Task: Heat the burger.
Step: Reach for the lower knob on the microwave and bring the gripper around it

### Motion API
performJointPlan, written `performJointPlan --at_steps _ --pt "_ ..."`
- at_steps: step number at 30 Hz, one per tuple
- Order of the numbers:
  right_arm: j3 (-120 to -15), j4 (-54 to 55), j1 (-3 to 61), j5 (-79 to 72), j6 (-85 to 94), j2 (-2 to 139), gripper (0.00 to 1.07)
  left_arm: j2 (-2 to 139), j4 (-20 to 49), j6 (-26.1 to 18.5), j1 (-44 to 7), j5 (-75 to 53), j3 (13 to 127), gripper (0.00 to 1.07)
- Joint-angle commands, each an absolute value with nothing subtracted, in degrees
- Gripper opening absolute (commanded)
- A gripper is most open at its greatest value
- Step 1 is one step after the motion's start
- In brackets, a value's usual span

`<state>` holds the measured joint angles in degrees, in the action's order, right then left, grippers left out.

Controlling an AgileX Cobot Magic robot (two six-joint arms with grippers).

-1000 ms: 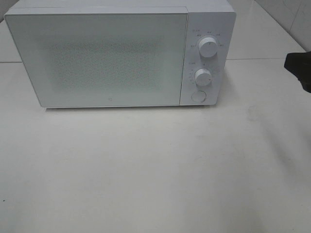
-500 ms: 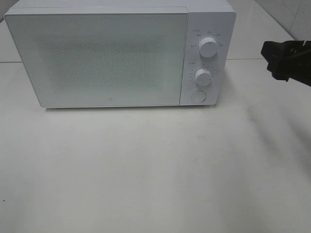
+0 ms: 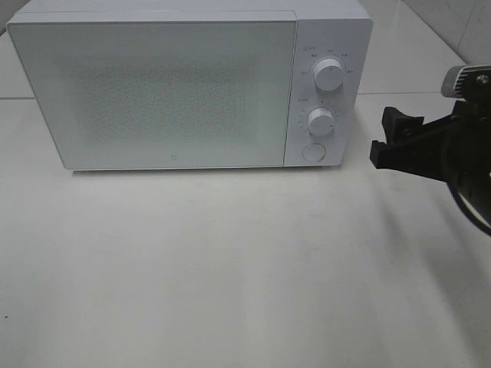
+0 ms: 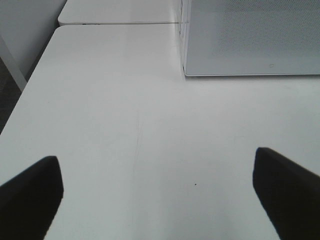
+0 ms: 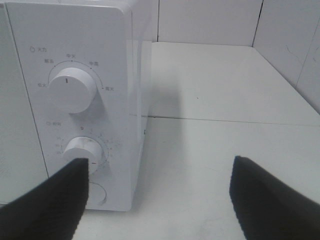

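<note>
The burger is out of view in every frame. A white microwave (image 3: 176, 84) stands at the back of the table with its door (image 3: 153, 92) closed. My right gripper (image 3: 387, 138) is open and hangs just right of the control panel, level with the lower knob (image 3: 321, 122). In the right wrist view the open right gripper (image 5: 157, 200) holds nothing, and one finger (image 5: 45, 205) overlaps the lower knob (image 5: 82, 150). My left gripper (image 4: 157, 197) is open over bare table, in front of and left of the microwave (image 4: 250, 40); the high view does not show it.
The panel carries an upper knob (image 3: 329, 74) and a round button (image 3: 312, 152) below the lower knob. White table (image 3: 230, 268) spreads in front of the microwave. A tiled wall (image 5: 210, 22) rises behind, and the table's left edge (image 4: 30, 85) drops off.
My right gripper has come in from the right edge of the high view, moving left and lower toward the microwave's control panel. The microwave has not moved.
</note>
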<state>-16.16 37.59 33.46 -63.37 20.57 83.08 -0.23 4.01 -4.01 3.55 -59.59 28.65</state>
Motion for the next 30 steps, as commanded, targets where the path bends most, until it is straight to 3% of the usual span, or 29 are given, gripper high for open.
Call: performJointPlan --at_steps 1,12,30 --pt "-17.0 43.4 39.4 -68.5 21.8 86.1 0.75 -1.7 4.1 -3.8 3.6 -59.5 28.5 0.98" --pt "-23.4 50.5 46.2 -71.5 22.1 94.1 0.75 -1.7 4.1 -3.8 3.6 -59.5 28.5 0.98" --pt "-33.0 45.1 43.7 -71.5 20.3 105.4 0.75 -1.7 4.1 -3.8 3.6 -59.5 28.5 0.98"
